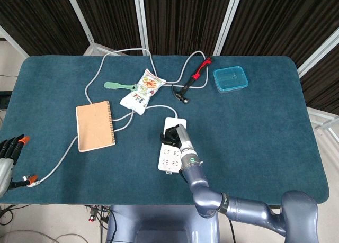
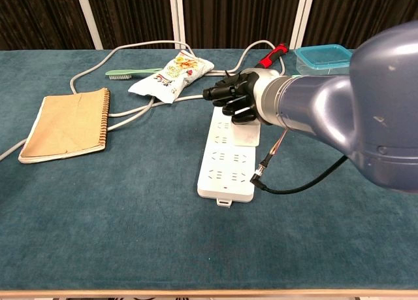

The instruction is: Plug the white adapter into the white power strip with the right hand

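Observation:
The white power strip (image 1: 167,159) (image 2: 225,169) lies flat at the table's middle front. My right hand (image 1: 170,134) (image 2: 232,99) hovers over the strip's far end, fingers curled around the white adapter (image 2: 246,133). The adapter's flat body sits low against the strip's far sockets; whether its prongs are in, I cannot see. In the head view the hand hides the adapter. My left hand (image 1: 8,153) hangs off the table's front left corner, fingers apart and holding nothing.
A tan notebook (image 1: 95,125), snack bag (image 1: 142,90), green brush (image 1: 116,86), red-handled hammer (image 1: 192,79) and blue container (image 1: 230,78) lie further back. Grey cables (image 1: 100,68) loop across the left half. A black wrist cable (image 2: 294,185) dangles beside the strip.

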Tool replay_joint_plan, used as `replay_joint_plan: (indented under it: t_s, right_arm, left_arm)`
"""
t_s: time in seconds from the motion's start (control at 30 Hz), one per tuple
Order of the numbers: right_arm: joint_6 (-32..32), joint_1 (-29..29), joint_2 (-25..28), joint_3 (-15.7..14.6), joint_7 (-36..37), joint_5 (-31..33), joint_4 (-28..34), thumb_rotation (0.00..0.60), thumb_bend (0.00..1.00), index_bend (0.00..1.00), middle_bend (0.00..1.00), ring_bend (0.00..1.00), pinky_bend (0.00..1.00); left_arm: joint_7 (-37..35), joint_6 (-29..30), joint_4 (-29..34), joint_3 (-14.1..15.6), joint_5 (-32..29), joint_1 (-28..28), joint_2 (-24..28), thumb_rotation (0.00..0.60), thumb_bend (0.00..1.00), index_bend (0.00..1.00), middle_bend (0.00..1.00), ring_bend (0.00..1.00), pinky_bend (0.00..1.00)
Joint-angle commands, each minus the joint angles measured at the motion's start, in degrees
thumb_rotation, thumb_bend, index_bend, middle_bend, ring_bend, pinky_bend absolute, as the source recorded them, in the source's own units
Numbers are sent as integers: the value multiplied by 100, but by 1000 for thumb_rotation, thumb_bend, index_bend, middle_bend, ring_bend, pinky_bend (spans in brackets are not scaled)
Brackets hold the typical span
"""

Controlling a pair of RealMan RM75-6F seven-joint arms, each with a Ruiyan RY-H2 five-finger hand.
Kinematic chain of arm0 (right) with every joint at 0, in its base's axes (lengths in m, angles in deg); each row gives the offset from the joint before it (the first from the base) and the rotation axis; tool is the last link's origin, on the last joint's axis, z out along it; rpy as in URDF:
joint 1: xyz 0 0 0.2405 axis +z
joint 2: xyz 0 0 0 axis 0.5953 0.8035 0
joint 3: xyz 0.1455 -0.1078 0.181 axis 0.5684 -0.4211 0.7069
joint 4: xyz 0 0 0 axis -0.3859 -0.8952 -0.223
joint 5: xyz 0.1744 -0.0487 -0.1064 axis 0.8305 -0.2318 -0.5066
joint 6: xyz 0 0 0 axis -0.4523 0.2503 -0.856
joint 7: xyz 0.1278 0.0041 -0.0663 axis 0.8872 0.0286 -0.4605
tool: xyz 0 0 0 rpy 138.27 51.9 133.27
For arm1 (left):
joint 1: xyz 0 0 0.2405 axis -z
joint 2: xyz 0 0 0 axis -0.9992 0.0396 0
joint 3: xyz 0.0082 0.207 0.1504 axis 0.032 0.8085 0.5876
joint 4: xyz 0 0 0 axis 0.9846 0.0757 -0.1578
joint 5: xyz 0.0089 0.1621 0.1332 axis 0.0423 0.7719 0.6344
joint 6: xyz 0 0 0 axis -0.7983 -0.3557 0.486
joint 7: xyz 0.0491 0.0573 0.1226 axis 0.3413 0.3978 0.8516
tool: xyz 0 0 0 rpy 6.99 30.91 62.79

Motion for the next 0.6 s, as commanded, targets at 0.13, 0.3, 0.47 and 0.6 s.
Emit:
replay_joint_plan:
  t_s: [0.13, 0.3, 0.47, 0.6]
  right_arm:
    - [39, 21, -6, 12, -13, 25, -61, 600, 580, 1000, 871, 858, 770]
    - [59, 14, -22, 7, 0, 60, -87, 600, 581, 1000, 871, 858, 770]
    - [65, 7, -52, -6, 11, 99, -95, 600, 581, 1000, 871, 858, 770]
    - [73, 15, -65, -1, -1, 146, -139, 600, 580, 1000, 871, 858, 770]
  left_arm:
    - [2, -2, 4, 1, 3, 2, 1, 600, 0, 0, 0, 0, 0]
    - [2, -3, 3, 1, -3, 2, 0, 600, 0, 0, 0, 0, 0]
    - [5, -6, 4, 0, -3, 6, 0, 600, 0, 0, 0, 0, 0]
    - [5, -1, 5, 0, -5, 2, 2, 600, 0, 0, 0, 0, 0]
